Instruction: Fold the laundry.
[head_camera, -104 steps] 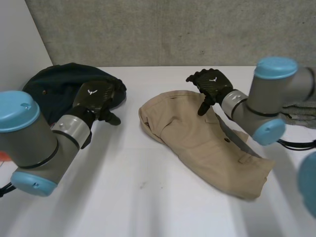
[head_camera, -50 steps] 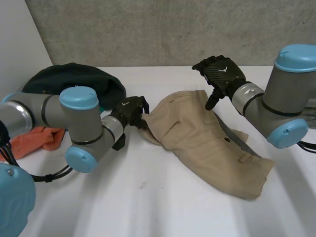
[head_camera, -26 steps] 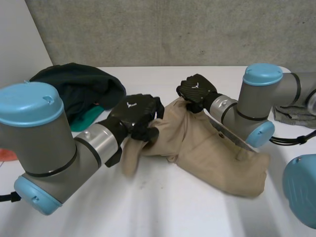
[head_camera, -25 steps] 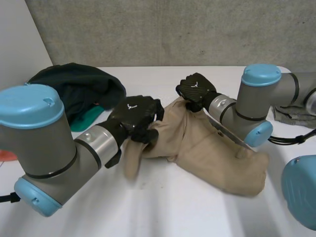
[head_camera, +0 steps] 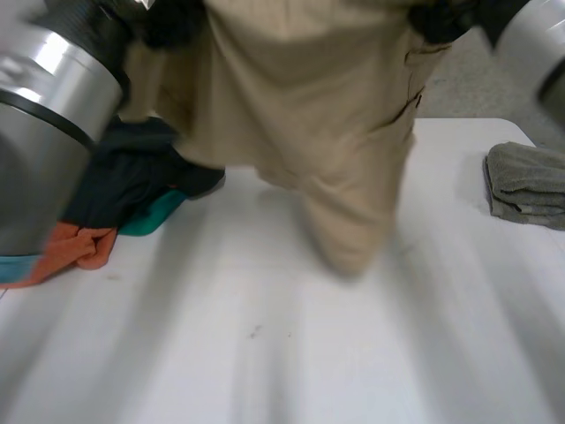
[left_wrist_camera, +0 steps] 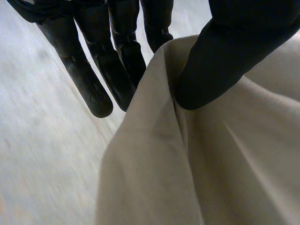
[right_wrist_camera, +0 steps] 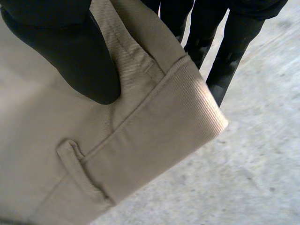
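The beige cotton trousers hang over the middle of the white surface, with the lower end about touching it. The left robot hand pinches the top edge between thumb and fingers; the right robot hand grips the waistband the same way. It would be best to spread both grips until the top is taut, then lay the trousers flat, clear of the dark clothes heap at the left edge and the folded grey towel at the right.
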Available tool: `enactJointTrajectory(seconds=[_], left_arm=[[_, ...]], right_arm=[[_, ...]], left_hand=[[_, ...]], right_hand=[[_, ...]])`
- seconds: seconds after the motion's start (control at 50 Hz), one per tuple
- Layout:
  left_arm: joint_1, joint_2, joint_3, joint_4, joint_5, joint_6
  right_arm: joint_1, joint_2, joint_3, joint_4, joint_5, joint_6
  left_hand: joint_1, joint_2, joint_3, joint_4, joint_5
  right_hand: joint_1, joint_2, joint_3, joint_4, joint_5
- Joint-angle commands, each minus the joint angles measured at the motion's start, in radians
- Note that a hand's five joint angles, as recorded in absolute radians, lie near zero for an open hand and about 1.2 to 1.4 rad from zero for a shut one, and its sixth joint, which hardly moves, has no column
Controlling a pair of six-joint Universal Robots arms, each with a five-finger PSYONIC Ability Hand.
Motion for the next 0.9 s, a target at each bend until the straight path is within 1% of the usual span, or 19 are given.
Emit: enactJointTrajectory(seconds=[0.02,0.1,0.2,0.24,0.32,0.36,0.48,0.52,0.54,0.56,0.58,0.64,0.66,0.7,0.74,0.78,0.8,0.88,0.9], left_arm=[[0.004,0.239,0.017,0.000,0.000,-0.019],[0.009,0.293,0.074,-0.006,0.001,-0.040],[0.010,0.271,0.108,-0.015,0.009,-0.042],[0.012,0.222,0.109,-0.018,0.012,-0.040],[0.012,0.110,0.106,-0.018,0.020,-0.037],[0.012,0.058,0.100,-0.014,0.024,-0.036],[0.013,-0.201,0.105,0.002,0.055,-0.031],[0.018,-0.270,0.114,0.009,0.064,-0.031],[0.027,-0.345,0.127,0.026,0.073,-0.027],[0.027,-0.345,0.128,0.026,0.073,-0.027],[0.042,-0.443,0.155,0.057,0.087,-0.016],[0.053,-0.569,0.207,0.104,0.104,0.006],[0.055,-0.598,0.226,0.117,0.109,0.013],[0.059,-0.687,0.290,0.147,0.125,0.035],[0.064,-0.741,0.339,0.164,0.139,0.042],[0.078,-0.816,0.425,0.186,0.156,0.044],[0.087,-0.841,0.457,0.193,0.158,0.044],[0.102,-0.937,0.627,0.207,0.156,0.038],[0.102,-0.951,0.657,0.206,0.158,0.036]], right_arm=[[0.001,-0.202,-0.014,0.127,0.053,0.016],[0.007,-0.310,-0.040,0.150,0.076,0.027],[0.007,-0.333,-0.039,0.199,0.076,0.029],[0.007,-0.322,-0.028,0.214,0.075,0.030],[0.004,-0.221,0.010,0.224,0.075,0.059],[0.003,-0.143,0.036,0.222,0.072,0.084],[0.004,0.027,0.079,0.210,0.072,0.108],[0.004,0.112,0.081,0.202,0.075,0.110],[0.004,0.142,0.081,0.194,0.081,0.110],[0.004,0.171,0.079,0.185,0.085,0.110],[0.006,0.231,0.078,0.158,0.099,0.108],[0.009,0.313,0.070,0.103,0.136,0.105],[0.011,0.364,0.061,0.058,0.166,0.102],[0.012,0.414,0.041,0.006,0.199,0.101],[0.012,0.487,-0.002,-0.077,0.248,0.096],[0.012,0.532,-0.035,-0.138,0.274,0.090],[0.012,0.569,-0.064,-0.205,0.301,0.081],[0.015,0.647,-0.118,-0.365,0.319,0.064],[0.017,0.662,-0.131,-0.388,0.319,0.061]], left_hand=[[0.249,0.198,0.201,0.195,0.228],[0.249,0.198,0.201,0.195,0.228],[0.249,0.198,0.201,0.195,0.228],[0.249,0.198,0.201,0.195,0.228],[0.249,0.198,0.201,0.195,0.228],[0.249,0.198,0.201,0.195,0.228],[0.249,0.198,0.201,0.195,0.228],[0.249,0.198,0.201,0.195,0.228],[0.249,0.198,0.201,0.195,0.228],[0.249,0.198,0.201,0.195,0.228],[0.249,0.198,0.201,0.195,0.228],[0.249,0.198,0.201,0.195,0.228],[0.249,0.198,0.201,0.195,0.228],[0.249,0.198,0.201,0.195,0.228],[0.249,0.198,0.201,0.195,0.228],[0.249,0.198,0.201,0.195,0.228],[0.249,0.198,0.201,0.195,0.228],[0.249,0.198,0.201,0.195,0.228],[0.099,0.048,0.050,0.044,0.077]], right_hand=[[0.255,0.226,0.213,0.190,0.267],[0.255,0.226,0.213,0.190,0.267],[0.255,0.226,0.213,0.190,0.267],[0.255,0.226,0.213,0.190,0.267],[0.255,0.226,0.213,0.190,0.267],[0.255,0.226,0.213,0.190,0.267],[0.255,0.226,0.213,0.190,0.267],[0.255,0.226,0.213,0.190,0.267],[0.255,0.226,0.213,0.190,0.267],[0.255,0.226,0.213,0.190,0.267],[0.255,0.226,0.213,0.190,0.267],[0.255,0.226,0.213,0.190,0.267],[0.255,0.226,0.213,0.190,0.267],[0.255,0.226,0.213,0.190,0.267],[0.255,0.226,0.213,0.190,0.267],[0.255,0.226,0.213,0.190,0.267],[0.255,0.226,0.213,0.190,0.267],[0.255,0.226,0.213,0.190,0.267],[0.175,0.146,0.132,0.110,0.186]])
